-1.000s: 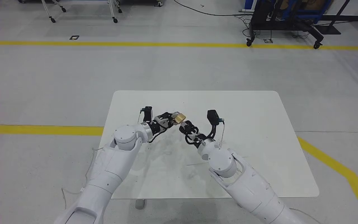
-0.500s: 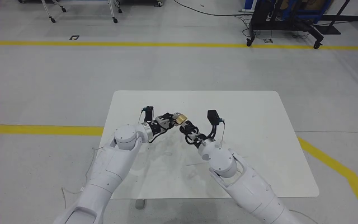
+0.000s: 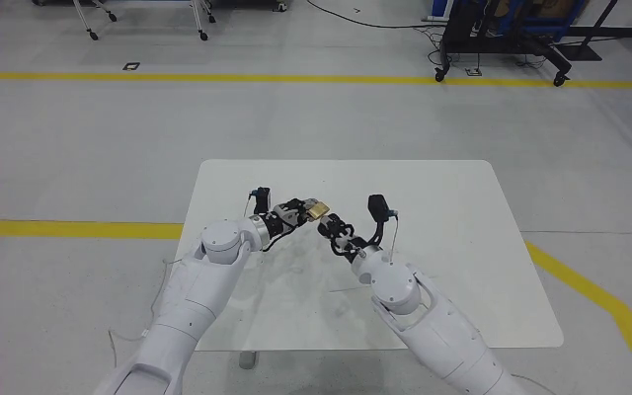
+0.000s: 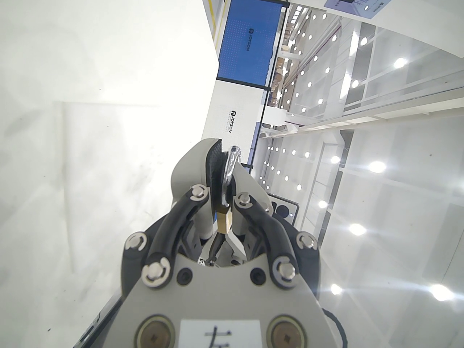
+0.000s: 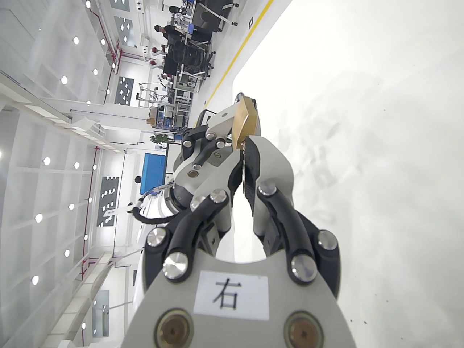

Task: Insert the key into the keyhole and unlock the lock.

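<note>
**Work surface.** A white rectangular table with rounded corners [image 3: 444, 257] stands on a grey floor marked with yellow lines. Both arms meet over its left-centre area.

**Lock.** The small brass padlock with a silver steel shackle [image 3: 316, 208] is held off the tabletop in the left gripper [image 3: 305, 210]. In the left wrist view, the two pale fingers of this gripper [image 4: 226, 168] are pressed against the shackle of the padlock. The shackle [image 4: 231, 166] sits between the fingertips, and the brass body [image 4: 224, 220] lies between the black linkages. In the right wrist view, the brass body [image 5: 246, 121] presents one narrow face towards the right arm.

**Right gripper.** The right gripper [image 3: 330, 227] is just to the right of the padlock and slightly nearer. Its tips point at the brass body. In its own wrist view, the fingers [image 5: 266, 168] are drawn together with only a thin slit between the dark pads. The fingertips [image 5: 247, 148] are touching or almost touching the lower edge of the padlock. The slit is too narrow and dark to tell whether anything is pinched in it.
</note>
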Controlling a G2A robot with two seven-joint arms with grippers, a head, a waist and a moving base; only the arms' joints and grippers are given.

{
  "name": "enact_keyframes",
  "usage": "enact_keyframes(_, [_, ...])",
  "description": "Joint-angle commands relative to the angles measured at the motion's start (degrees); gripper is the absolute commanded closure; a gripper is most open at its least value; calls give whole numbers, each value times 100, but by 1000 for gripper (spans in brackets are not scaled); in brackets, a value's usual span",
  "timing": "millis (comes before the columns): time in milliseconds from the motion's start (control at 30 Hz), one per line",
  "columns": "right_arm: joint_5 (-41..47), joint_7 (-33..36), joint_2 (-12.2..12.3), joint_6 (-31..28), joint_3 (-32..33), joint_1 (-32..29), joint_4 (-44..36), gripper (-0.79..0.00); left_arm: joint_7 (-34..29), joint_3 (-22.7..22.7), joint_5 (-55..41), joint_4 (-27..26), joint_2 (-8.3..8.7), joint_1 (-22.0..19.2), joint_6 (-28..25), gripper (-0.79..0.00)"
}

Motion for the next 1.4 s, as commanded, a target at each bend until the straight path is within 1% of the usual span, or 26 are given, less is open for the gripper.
enact_keyframes(0, [-9, 22, -4, -15, 29, -23, -10, -65, 6, 3, 0, 8, -1, -4, 1, 0])
enact_keyframes(133, [7, 84, -15, -45, 90, -60, -16, -89, 10, 8, -7, 18, -3, -12, 6, 0])
enact_keyframes(233, [30, 153, -24, -62, 127, -71, -15, -65, 5, 10, -3, 21, -2, -14, -6, 0])
enact_keyframes(300, [48, 193, -31, -75, 154, -73, -5, -89, 11, 9, 4, 25, -1, -16, -13, 0])
enact_keyframes(400, [72, 253, -42, -94, 182, -77, 9, -77, 9, 10, 10, 21, 0, -12, -28, 0])
enact_keyframes(600, [81, 309, -65, -139, 228, -93, 27, -123, 8, 9, 10, 14, 2, -5, -28, 0])
enact_keyframes(733, [53, 342, -77, -160, 250, -114, 23, -132, 2, 11, 22, 7, 5, -2, -35, 0])
enact_keyframes(967, [30, 467, -82, -314, 334, -186, 4, -197, 18, 10, 22, 2, 6, 4, -42, 0])
enact_keyframes(1200, [8, 526, -87, -381, 417, -271, -46, -200, 13, 10, 10, -5, 6, 10, -62, 0])
enact_keyframes(1367, [43, 557, -102, -370, 458, -275, -24, -188, 15, 6, 9, -7, 8, 12, -81, 0])
